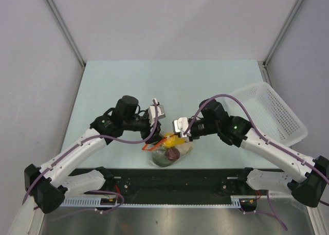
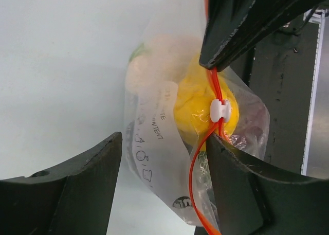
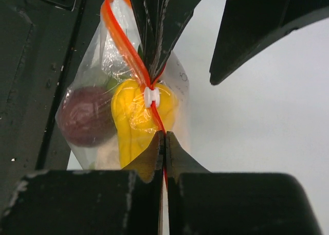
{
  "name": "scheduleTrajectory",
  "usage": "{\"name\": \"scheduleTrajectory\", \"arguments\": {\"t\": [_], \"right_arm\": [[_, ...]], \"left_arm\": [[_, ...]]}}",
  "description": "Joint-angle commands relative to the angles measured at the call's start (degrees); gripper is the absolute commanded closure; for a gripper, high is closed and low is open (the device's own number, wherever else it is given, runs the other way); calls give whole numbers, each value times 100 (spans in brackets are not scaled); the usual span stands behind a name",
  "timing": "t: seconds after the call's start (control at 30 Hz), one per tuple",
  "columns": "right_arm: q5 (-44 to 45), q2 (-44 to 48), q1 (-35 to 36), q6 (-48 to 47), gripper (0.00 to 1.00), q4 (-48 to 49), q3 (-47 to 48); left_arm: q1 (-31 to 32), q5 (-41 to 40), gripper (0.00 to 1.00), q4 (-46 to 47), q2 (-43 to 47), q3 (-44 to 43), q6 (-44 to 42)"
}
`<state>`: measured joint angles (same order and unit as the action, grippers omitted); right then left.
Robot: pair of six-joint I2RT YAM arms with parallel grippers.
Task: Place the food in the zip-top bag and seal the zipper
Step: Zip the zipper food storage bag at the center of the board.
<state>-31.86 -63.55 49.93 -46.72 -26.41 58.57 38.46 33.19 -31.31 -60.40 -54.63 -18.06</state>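
The clear zip-top bag (image 1: 169, 154) stands near the table's front edge with the food inside: a yellow piece (image 3: 132, 123), a dark red piece (image 3: 85, 116), a pale cream piece (image 2: 154, 55) and a green piece (image 1: 163, 162). The orange-red zipper (image 3: 123, 44) runs along its mouth and carries a white slider (image 3: 151, 96). My right gripper (image 3: 164, 138) is shut on the zipper strip just below the slider. My left gripper (image 2: 163, 140) is open around the bag's mouth, and its right finger (image 2: 247, 188) touches the strip on the slider's other side.
A white perforated basket (image 1: 272, 111) sits at the right edge of the table. The black frame with the arm bases (image 1: 205, 181) runs right in front of the bag. Bare table surface (image 1: 169, 86) lies beyond both grippers.
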Motion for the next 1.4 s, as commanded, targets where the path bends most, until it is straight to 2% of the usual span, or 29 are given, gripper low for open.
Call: {"name": "scheduleTrajectory", "arguments": {"t": [0.0, 0.23, 0.4, 0.5, 0.6, 0.63, 0.7, 0.9, 1.13, 1.2, 1.37], "right_arm": [[-268, 124, 166, 75, 100, 427, 76], [-260, 97, 201, 172, 100, 321, 76], [-172, 167, 157, 277, 100, 146, 76], [-137, 272, 52, 365, 100, 102, 76], [-40, 413, 17, 479, 100, 127, 76], [-23, 448, 8, 523, 100, 145, 76], [48, 501, 17, 672, 100, 250, 67], [153, 537, 8, 919, 100, 374, 76], [224, 545, 52, 1086, 100, 462, 76], [259, 554, 78, 1121, 100, 479, 67], [338, 607, 148, 1112, 100, 462, 67]], "left_arm": [[346, -101, 30, 713, -147, 382, 233], [698, -963, 26, 1311, 10, 1007, 418], [698, -1095, 23, 1075, 265, 955, 234], [454, -807, 26, 697, 616, 665, 58], [15, -174, 34, 22, 802, 130, -100], [-66, -59, 40, -398, 802, -229, -170], [-128, 186, 44, -708, 846, -530, -372], [-119, 275, 48, -1176, 662, -1137, -566], [574, 425, 50, -913, 153, -1111, -681], [898, 180, 51, -816, 29, -1102, -707], [1138, -207, 54, -420, -252, -1006, -532]]}}
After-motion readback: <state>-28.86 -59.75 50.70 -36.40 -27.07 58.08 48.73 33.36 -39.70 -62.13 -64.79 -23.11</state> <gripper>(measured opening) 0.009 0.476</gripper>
